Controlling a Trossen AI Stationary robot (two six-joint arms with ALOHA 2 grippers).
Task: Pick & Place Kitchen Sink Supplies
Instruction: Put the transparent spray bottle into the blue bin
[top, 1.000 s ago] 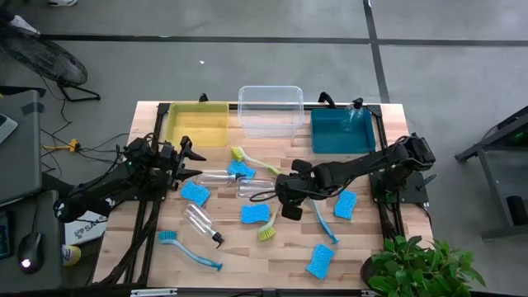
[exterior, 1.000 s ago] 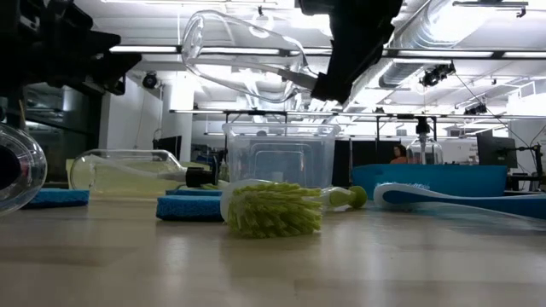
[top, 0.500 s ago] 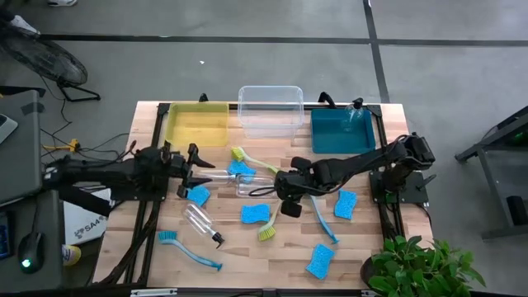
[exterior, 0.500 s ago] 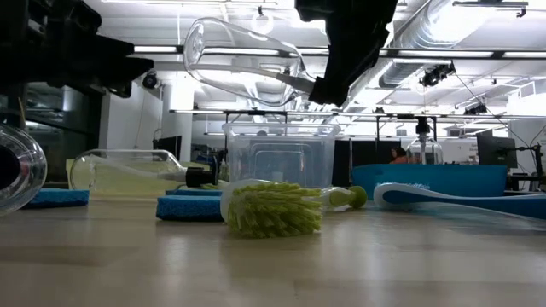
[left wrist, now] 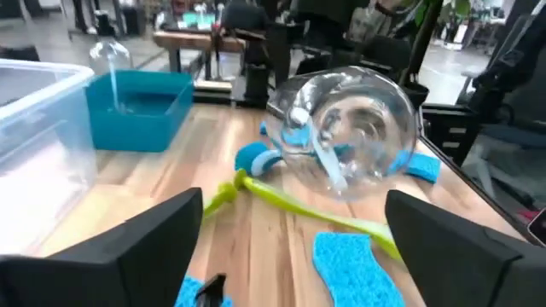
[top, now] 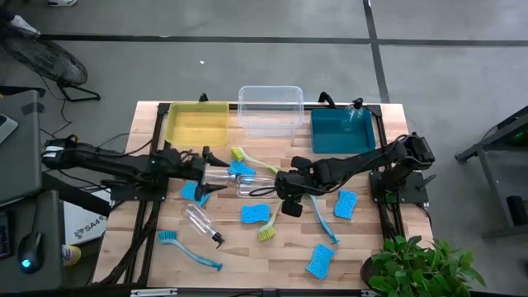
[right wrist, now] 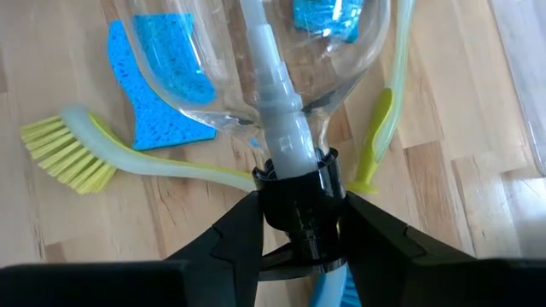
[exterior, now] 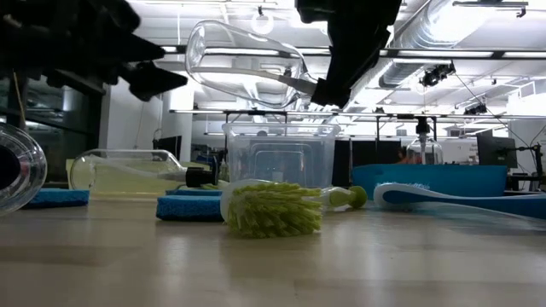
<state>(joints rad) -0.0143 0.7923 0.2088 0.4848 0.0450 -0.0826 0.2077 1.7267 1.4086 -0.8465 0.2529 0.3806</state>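
Above mid-table, right claw (right wrist: 300,226) clamps spray bottle (top: 254,186) nozzle; left claw (top: 208,171) gapes wide.

Bare wooden counter (top: 247,252) lies open at the high view's lower centre; mid-frame, the raised clear plastic spray bottle (top: 254,186) blocks passage.

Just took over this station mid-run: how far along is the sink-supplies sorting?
Early. Done: one spray bottle stands in the teal bin. In hand: the right gripper holds a lifted bottle by its black nozzle, while the open left gripper faces its base. Left: the yellow bin and clear bin look empty; sponges, brushes and two more bottles lie on the table.
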